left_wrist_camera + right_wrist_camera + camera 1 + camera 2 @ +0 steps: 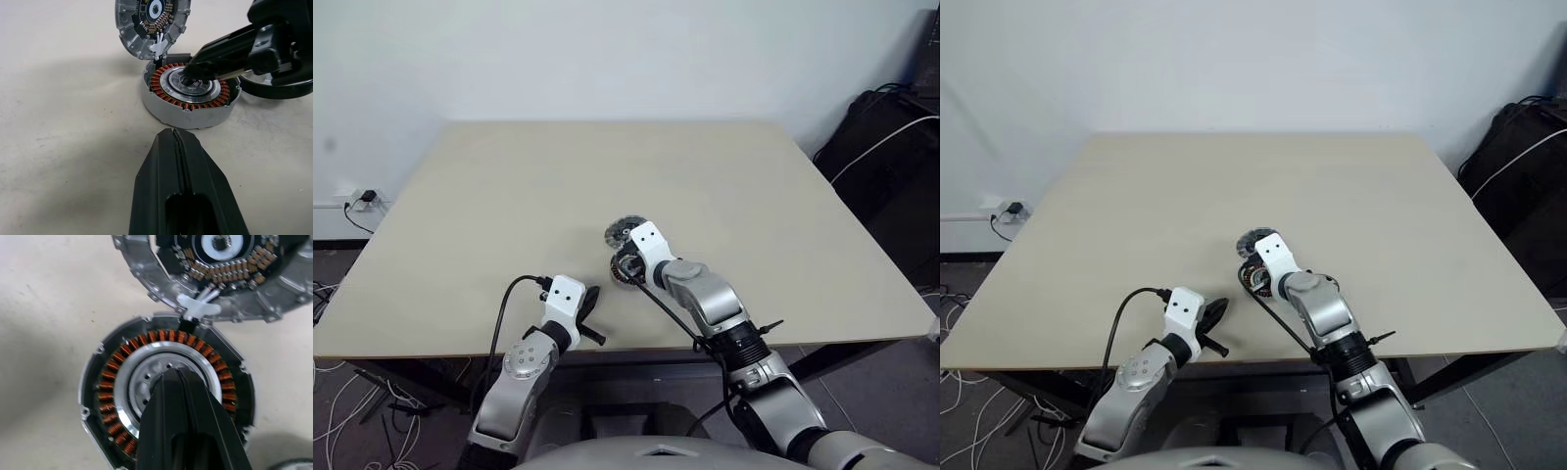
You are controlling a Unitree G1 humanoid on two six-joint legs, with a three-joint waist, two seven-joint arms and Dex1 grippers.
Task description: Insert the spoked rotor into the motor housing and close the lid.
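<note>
The left gripper (pixel 178 142) was held closed and empty near the table's (pixel 509 196) front edge. Further right, the closed right gripper's (pixel 172 377) tips were pressed into the motor housing's (pixel 110 382) centre, the lid (pixel 128 34) lying just behind it.

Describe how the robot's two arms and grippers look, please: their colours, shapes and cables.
Both arms are silver-grey, rounded metal segments with black joint rings. Each wrist ends in a white block with two small dark dots. The left gripper and right gripper have black, tapered fingers. A black cable loops along each forearm to the white block.
</note>
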